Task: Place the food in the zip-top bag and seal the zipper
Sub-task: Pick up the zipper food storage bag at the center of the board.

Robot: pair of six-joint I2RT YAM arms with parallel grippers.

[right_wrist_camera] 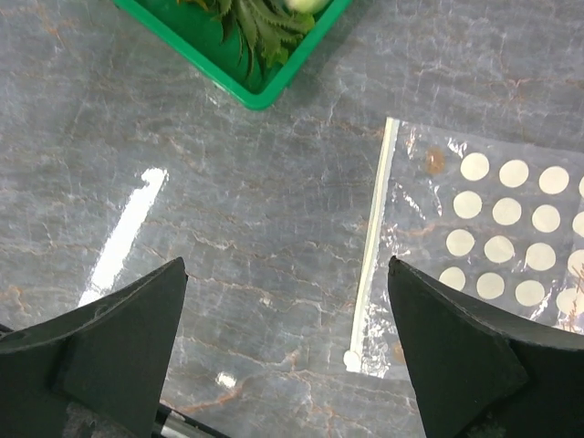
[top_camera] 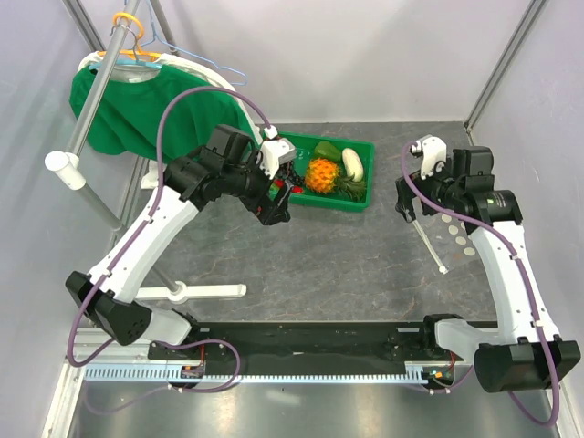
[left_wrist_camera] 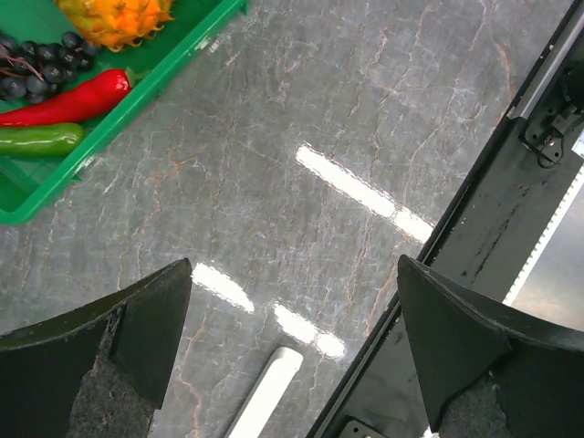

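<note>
While both pairs of jaws stand spread wide with nothing between them, the contents are listed as follows.

1. Left gripper [left_wrist_camera: 294, 266]: released, hanging over bare table. The green tray [left_wrist_camera: 137, 108] lies ahead of it and off to its left, apart from the fingers.
2. Food, all in that tray: orange pineapple [left_wrist_camera: 114, 18] farthest from the left gripper; dark grapes [left_wrist_camera: 36, 64] beside it; red chili [left_wrist_camera: 68, 102] next; a long green piece [left_wrist_camera: 36, 139] nearest the tray's rim. The top view adds a green pepper [top_camera: 327, 151] and a white oblong vegetable [top_camera: 352, 162] at the far side.
3. Right gripper [right_wrist_camera: 286, 265]: released, empty.
4. Zip-top bag [right_wrist_camera: 493, 237]: flat on the table, ahead of the right gripper and toward its right finger, well apart from the tray.
5. Zipper [right_wrist_camera: 372, 246]: along the bag's edge facing the gripper's centre line; white slider [right_wrist_camera: 351, 359] at the near end.
</note>
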